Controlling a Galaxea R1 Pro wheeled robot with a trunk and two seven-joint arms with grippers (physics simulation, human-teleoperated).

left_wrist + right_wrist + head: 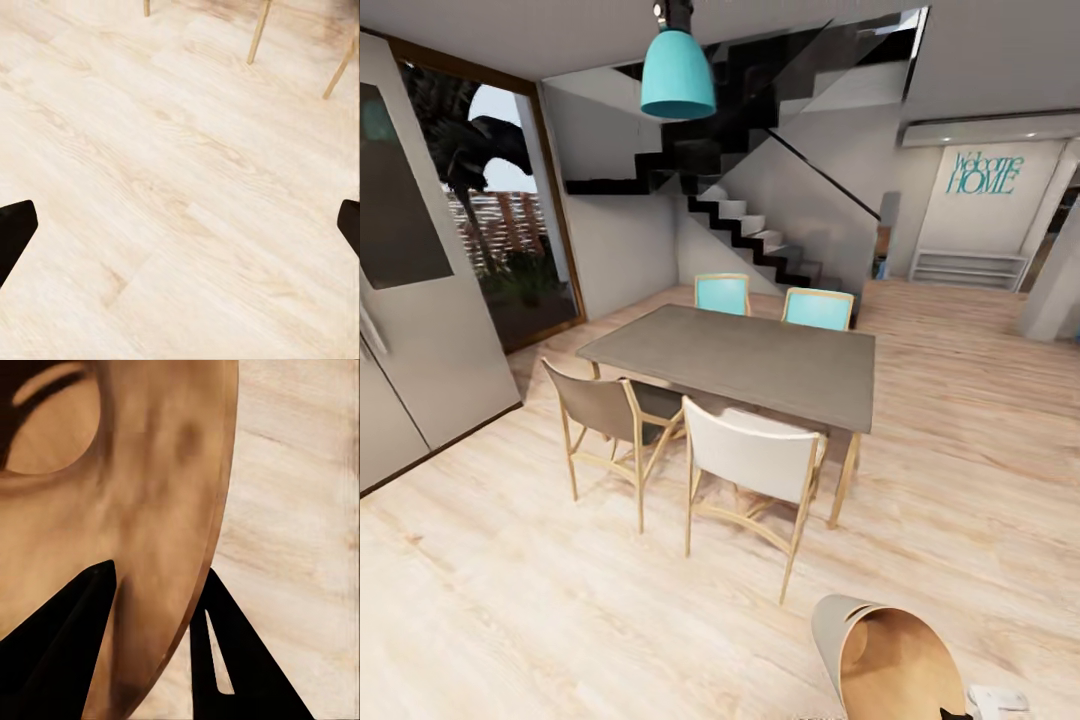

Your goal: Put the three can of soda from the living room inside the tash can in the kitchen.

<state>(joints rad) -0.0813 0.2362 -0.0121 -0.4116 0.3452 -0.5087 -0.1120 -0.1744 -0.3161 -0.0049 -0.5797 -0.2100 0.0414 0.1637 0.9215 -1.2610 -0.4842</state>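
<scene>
Tash can (pixel 890 665) low at the head view's bottom edge, tilted, orange-brown mouth toward the camera, pale grey outside. Right gripper (pixel 154 645) straddling its rim: one dark finger inside the wall, one outside over the floor (pixel 510 600), apparently clamped on it. Left gripper (pixel 180 225) spread wide above bare planks, holding nothing. No soda can to be seen inside the bin as far as visible; all three judged left to fetch. Pale wood floor, grey dining table (pixel 740 360), teal and white chairs, teal pendant lamp (pixel 677 72), staircase behind: the kitchen.
</scene>
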